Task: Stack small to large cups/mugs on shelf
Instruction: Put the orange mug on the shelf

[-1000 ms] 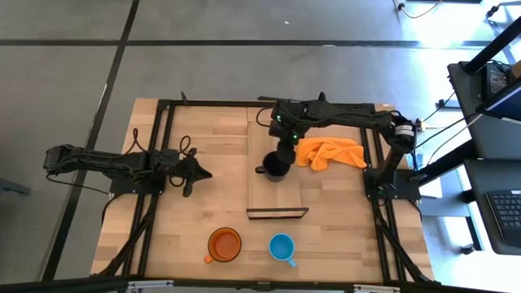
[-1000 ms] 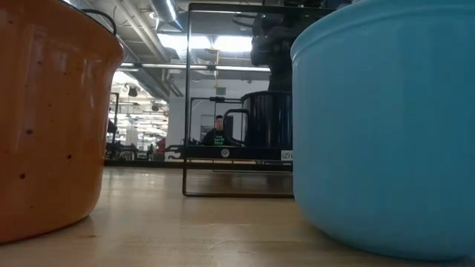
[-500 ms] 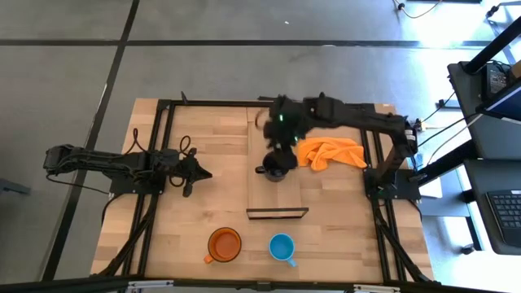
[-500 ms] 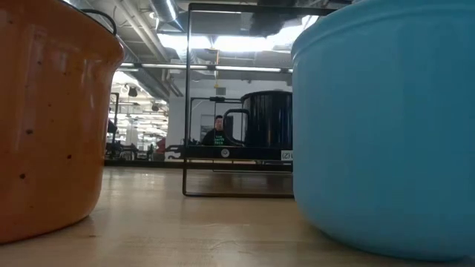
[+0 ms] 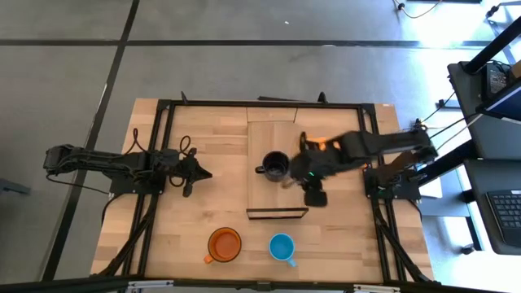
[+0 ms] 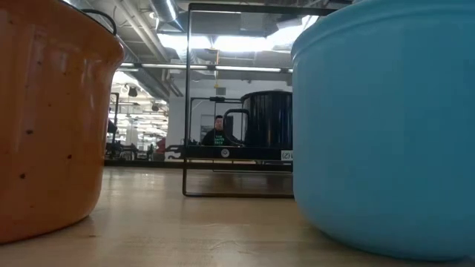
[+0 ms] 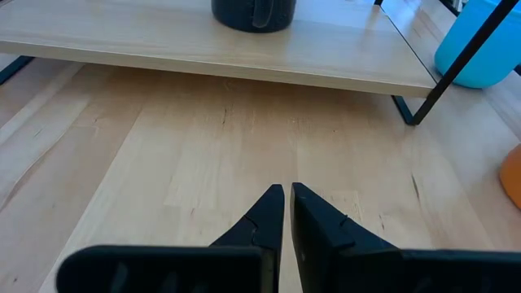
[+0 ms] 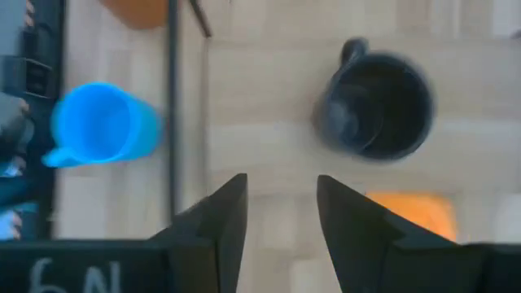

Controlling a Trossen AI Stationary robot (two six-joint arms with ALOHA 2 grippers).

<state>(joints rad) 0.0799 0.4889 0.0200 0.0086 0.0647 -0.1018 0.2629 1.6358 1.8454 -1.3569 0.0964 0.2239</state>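
The black mug (image 5: 275,166) stands upright on the light-wood shelf (image 5: 273,134), handle toward the table's left; it also shows in the low view (image 6: 267,119). The orange mug (image 5: 224,244) and the blue mug (image 5: 282,248) stand on the tabletop near its near edge. My right gripper (image 5: 313,194) is open and empty over the shelf's right edge, to the right of and nearer than the black mug (image 8: 376,106). My left gripper (image 5: 198,172) is shut and empty over the table's left half, its tips (image 7: 286,207) pointing at the shelf.
The shelf's thin dark frame (image 5: 277,213) stands at its near end, with the blue mug (image 8: 102,126) just in front of it. An orange cloth (image 5: 323,145) lies mostly hidden under my right arm. A person (image 6: 217,132) shows far off in the room.
My right gripper has left the black mug, gone up and swung toward the table's near edge and right, and now stands beside the mug. The mug has stayed upright on the shelf. My right arm now covers most of the orange cloth.
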